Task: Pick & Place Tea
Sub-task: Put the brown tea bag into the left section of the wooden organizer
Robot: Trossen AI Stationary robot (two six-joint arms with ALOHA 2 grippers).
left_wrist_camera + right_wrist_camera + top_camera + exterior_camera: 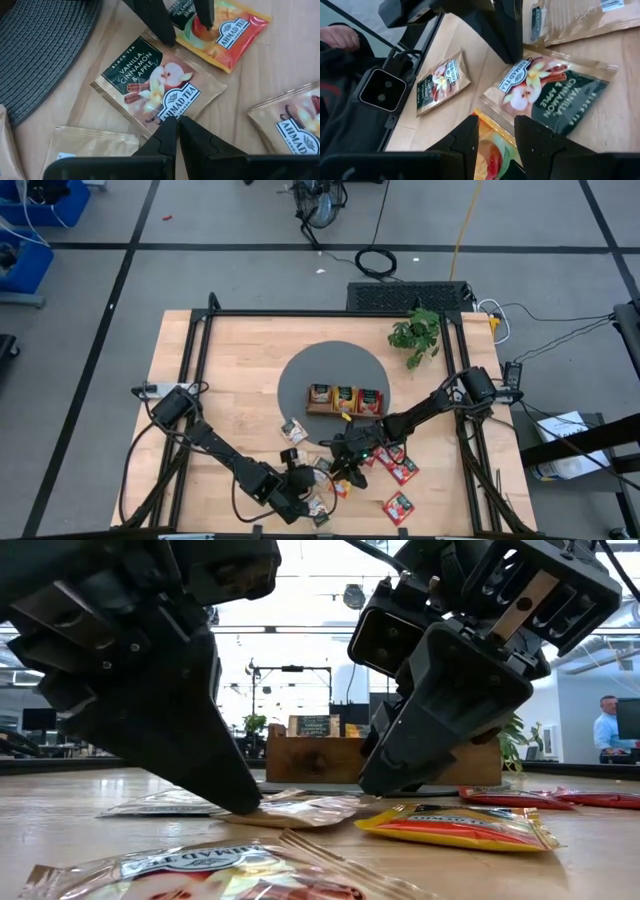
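A tea packet (155, 85) printed "Vanilla, Cinnamon & Apple" lies flat on the wooden table near its front edge. My left gripper (177, 125) is shut, its tips on the packet's near edge. Just beyond it lies an orange tea packet (227, 30). My right gripper (495, 135) stands open over this orange packet (490, 155), one finger on either side of its dark-label end. In the low view my left gripper (243, 805) comes down on the left and my right gripper (380, 785) on the right. Three more packets stand in the wooden tray (330, 412). My left gripper presses its shut fingertips (170, 131) down on the vanilla packet's edge beside the "Ahmad Tea" label (172, 107), slanting down from the table's left. The packet lies flat on the table. Whether any of the edge is pinched between the fingers I cannot tell. My right gripper stands astride the orange packet; whether its fingers touch it I cannot tell.
Loose packets lie all around: pale ones (95, 145), another vanilla one (442, 80), red ones (400, 505) toward the right. The tray sits on a round grey mat (300, 375); a plant (418, 335) stands far right. A person's hand (340, 35) shows beyond the table.
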